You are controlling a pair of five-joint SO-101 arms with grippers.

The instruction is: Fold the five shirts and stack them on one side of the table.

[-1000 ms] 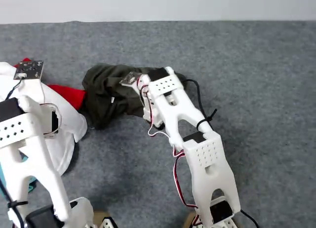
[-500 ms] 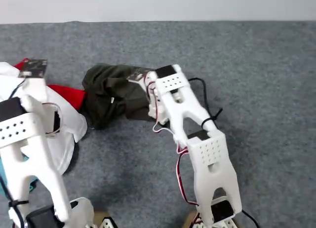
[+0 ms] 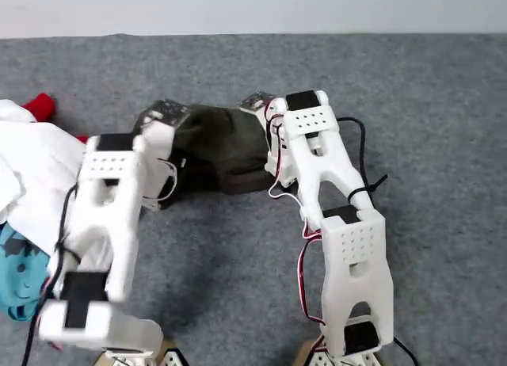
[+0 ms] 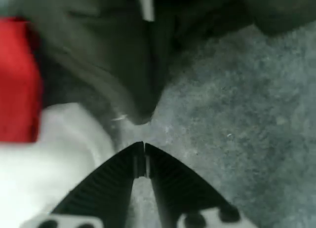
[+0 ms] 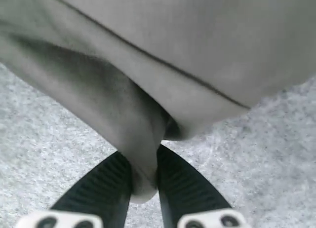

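1. The crumpled dark olive fabric shirt (image 3: pixel 222 144) lies near the middle of the grey carpeted table (image 3: pixel 420 97), between the two white arms.
2. The right gripper (image 5: pixel 144 158) is at the shirt's right edge. Its black fingers (image 5: pixel 116 181) are pressed in on a fold of the olive cloth, which bulges between them.
3. The left gripper (image 4: pixel 143 150) is at the shirt's left edge. Its black jaws meet at the tips with nothing caught between them, and they point at bare carpet just beside the olive hem.
4. A white cloth shirt (image 3: pixel 32 168) is spread at the table's left side, close to the olive one; whether the two touch is hard to tell under the left arm.
5. A red fabric shirt (image 3: pixel 40 106) peeks out from behind the white one at the far left.
6. A teal printed shirt (image 3: pixel 16 279) lies at the near left edge, beside the white shirt.
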